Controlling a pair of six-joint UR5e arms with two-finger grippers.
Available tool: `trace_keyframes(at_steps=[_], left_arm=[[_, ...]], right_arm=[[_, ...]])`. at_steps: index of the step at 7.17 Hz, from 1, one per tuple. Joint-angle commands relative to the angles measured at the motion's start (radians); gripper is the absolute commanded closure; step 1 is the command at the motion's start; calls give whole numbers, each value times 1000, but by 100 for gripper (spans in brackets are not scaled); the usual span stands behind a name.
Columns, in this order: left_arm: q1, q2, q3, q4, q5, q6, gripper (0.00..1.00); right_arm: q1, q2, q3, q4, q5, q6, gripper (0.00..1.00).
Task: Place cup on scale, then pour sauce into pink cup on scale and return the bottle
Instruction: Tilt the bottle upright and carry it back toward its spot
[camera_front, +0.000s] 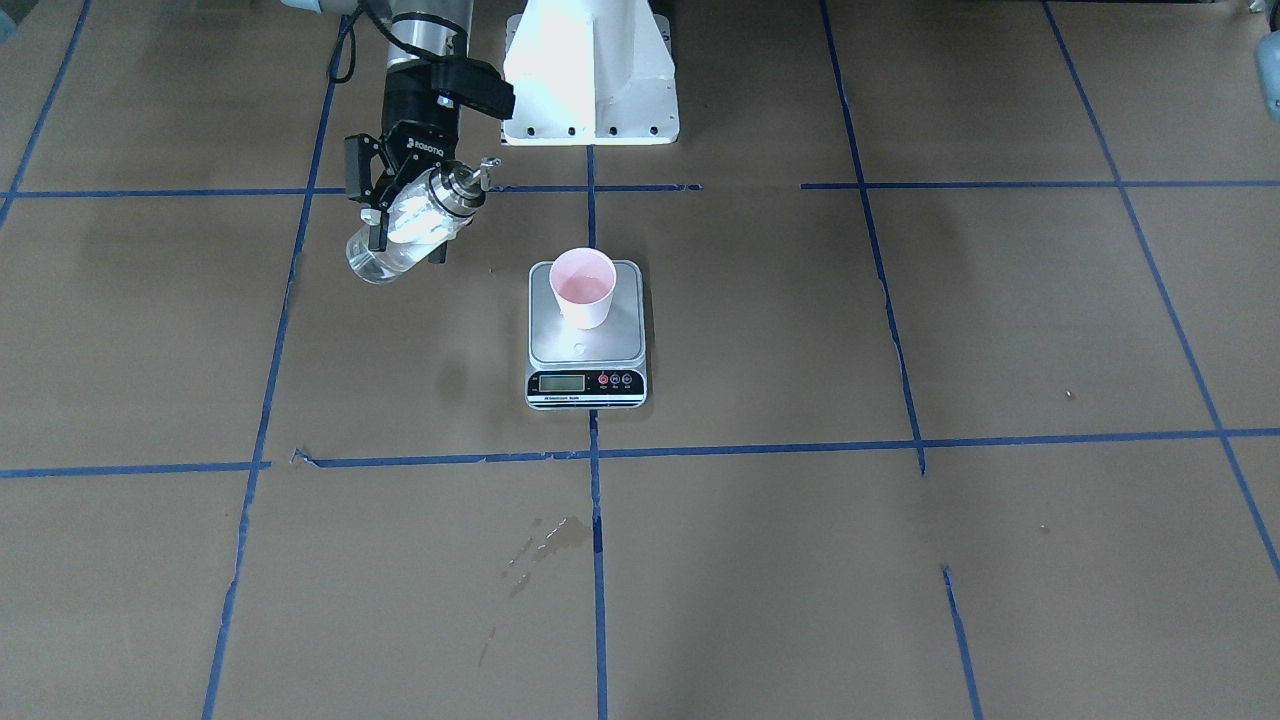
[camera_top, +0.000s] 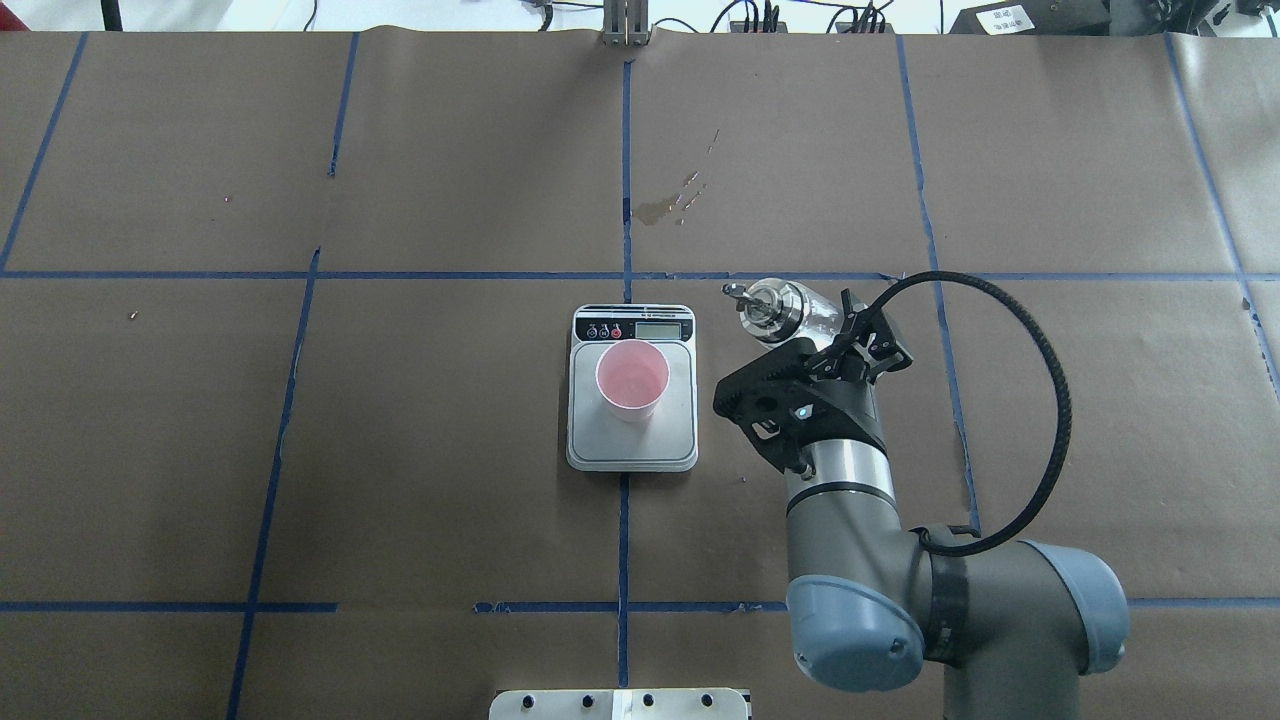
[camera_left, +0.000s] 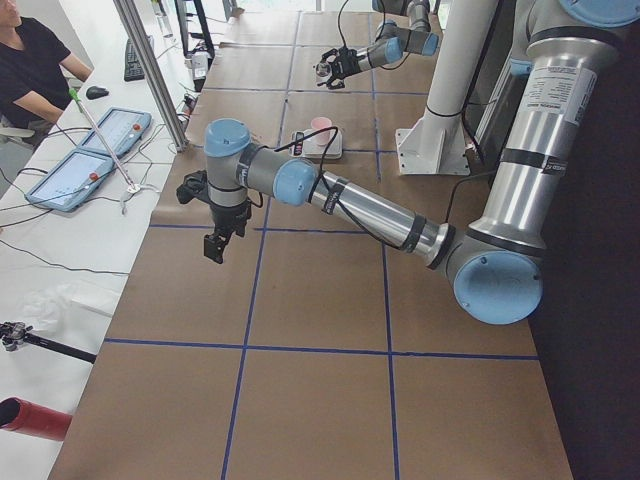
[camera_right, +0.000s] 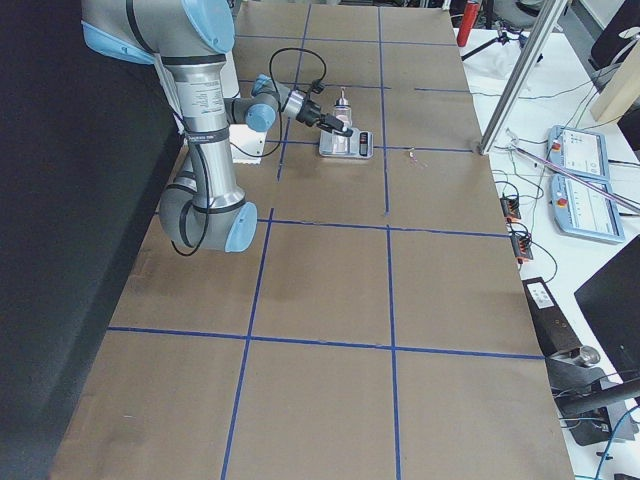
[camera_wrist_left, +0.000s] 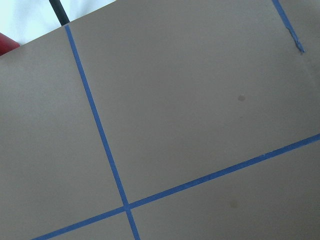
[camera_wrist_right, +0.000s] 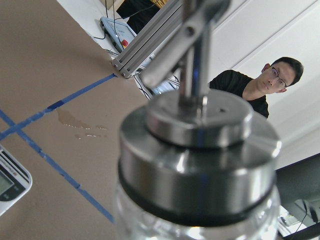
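Currently my right pincer is clamped around the glass bottle, held off the table. The bottle is tilted, base low and spout aimed toward the scale. The pink cup sits upright on the scale platform, to the pincer's left and slightly closer to the robot base, with nothing between them. The right arm is clearly nearer. My left pincer hangs well apart, and its jaws stand wide open. A dried stain lies beyond the scale, out of the way.

Pink cup, silver-grey scale
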Motion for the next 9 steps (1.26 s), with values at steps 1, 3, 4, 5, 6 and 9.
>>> trace_keyframes(at_steps=[1,3,4,5,6,9], left_arm=[[-2,-4,-4,0,0,-2,0],[-4,-9,-6,0,-4,-3,0],[-4,-15,0,0,-2,-3,0],[-4,-15,-1,0,-2,-3,0],[-4,-15,-1,0,-2,-3,0],[-5,-14,-16,2,-2,-32,0]], right_arm=[[105,-8,21,15,222,120,100],[138,-37,32,32,261,245,100],[138,-96,30,120,263,243,100],[138,-205,20,347,272,244,100],[141,-307,-6,561,301,238,100],[140,-414,-176,947,258,235,100]])
